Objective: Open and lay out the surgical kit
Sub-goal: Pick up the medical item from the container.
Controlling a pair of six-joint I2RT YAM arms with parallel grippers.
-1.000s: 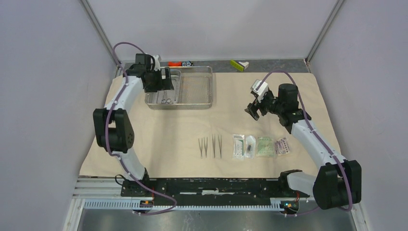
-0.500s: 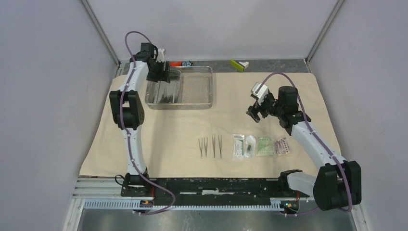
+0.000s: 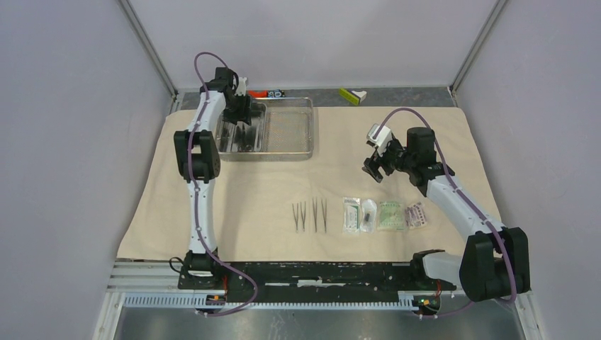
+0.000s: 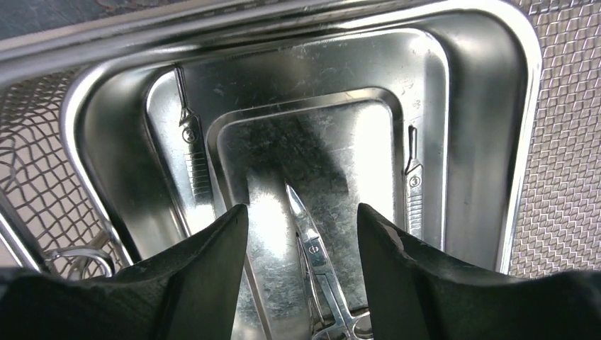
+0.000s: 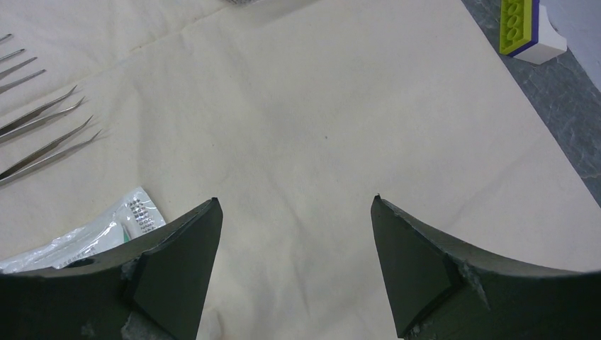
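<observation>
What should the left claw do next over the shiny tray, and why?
Probably lower the left claw a little and close it on the scissors. It hangs open right above them in the inner tray, with the blades between its fingers. The tweezers and packets already lie on the cloth, so the scissors look like the next thing to lay out.

cloth flat on counter. tray sits on its far left part, inner tray in the tray's left half, scissors in the inner tray. near edge, centre: tweezers in a row, four packets in a row just right of them. off the cloth, on the counter behind it: small pieces behind the tray, block further right
</observation>
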